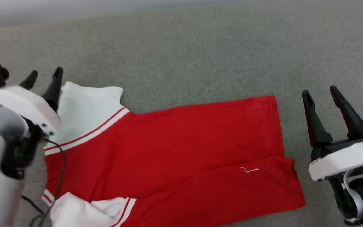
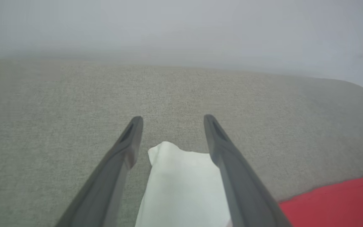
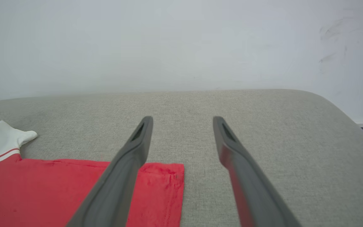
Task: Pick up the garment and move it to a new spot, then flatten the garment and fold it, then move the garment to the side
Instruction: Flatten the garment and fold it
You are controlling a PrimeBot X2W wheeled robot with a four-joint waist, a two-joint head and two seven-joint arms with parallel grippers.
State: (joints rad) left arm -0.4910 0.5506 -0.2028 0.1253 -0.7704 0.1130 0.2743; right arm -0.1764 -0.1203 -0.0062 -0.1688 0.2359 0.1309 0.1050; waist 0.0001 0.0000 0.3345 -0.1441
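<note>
Garment [image 1: 175, 148] is found spread on the grey padded surface [image 1: 200, 56], plain red side up; no print is seen. It is largely flattened, with mild ripples left near the hem [image 1: 279, 126]. Along the near side a second red layer is seen, stepped out past the upper one at the hem end, so a lengthwise fold is judged begun or part done; this cannot be told for certain. Relocation and flattening are judged done, while the rest of the folding and the move to the side are not yet done. The long axis is laid across the head view, neck end toward the robot's left, hem toward its right. The upper sleeve [image 1: 87, 107] is splayed away from the robot and the lower sleeve [image 1: 74, 212] is bunched at the near edge. The left gripper [image 1: 46, 73] is held wide apart, its fingers straddling the upper sleeve with nothing pinched. The right gripper [image 1: 319, 91] is likewise spread and empty, beside the hem corner. A loose white thread [image 1: 250, 170] is noted on the red cloth.
</note>
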